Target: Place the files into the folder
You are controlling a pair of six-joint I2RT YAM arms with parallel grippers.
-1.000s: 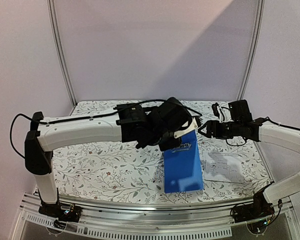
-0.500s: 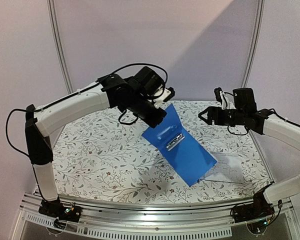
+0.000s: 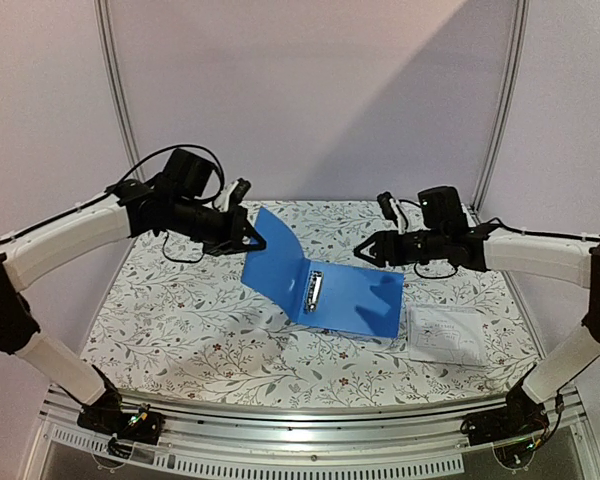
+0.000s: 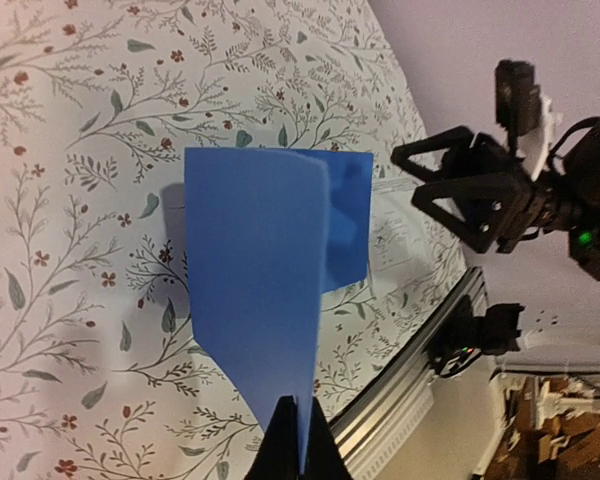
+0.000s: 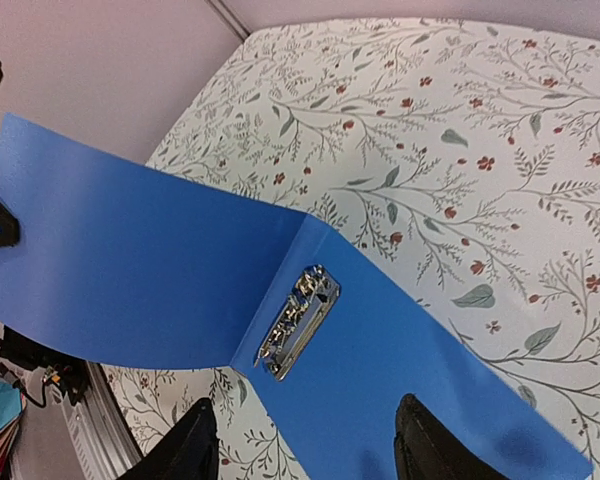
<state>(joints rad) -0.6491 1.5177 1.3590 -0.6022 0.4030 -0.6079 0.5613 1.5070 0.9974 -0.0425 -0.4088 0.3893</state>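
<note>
Now the folder (image 3: pixel 350 300) lies open, where a second ago it was only partly open under the left arm. The left fingers (image 3: pixel 246 236) are clamped on the free edge of its cover (image 3: pixel 275 260) and have swung it up and over to the left. They hold it tilted in the air while the back half rests flat on the tabletop (image 3: pixel 180 310). The metal ring clip (image 3: pixel 313 290) along the spine is now bare.

The right fingers (image 3: pixel 368 250) have moved in from the right and hang over the flat half, apart, with nothing between them. The paper (image 3: pixel 445 335) lies flat on the tabletop just beside the folder's right edge, untouched.

So opening looks done, and the step left is to fetch the sheet and lay it inside. A thin sheet lying flat will likely be hard to pick up.

The tabletop wears a white cloth printed with grey leaves and small red flowers. A metal rail (image 3: pixel 310 440) runs along its near edge. Plain pale walls (image 3: pixel 310 100) and two slim metal posts (image 3: pixel 120 100) close off the back.
</note>
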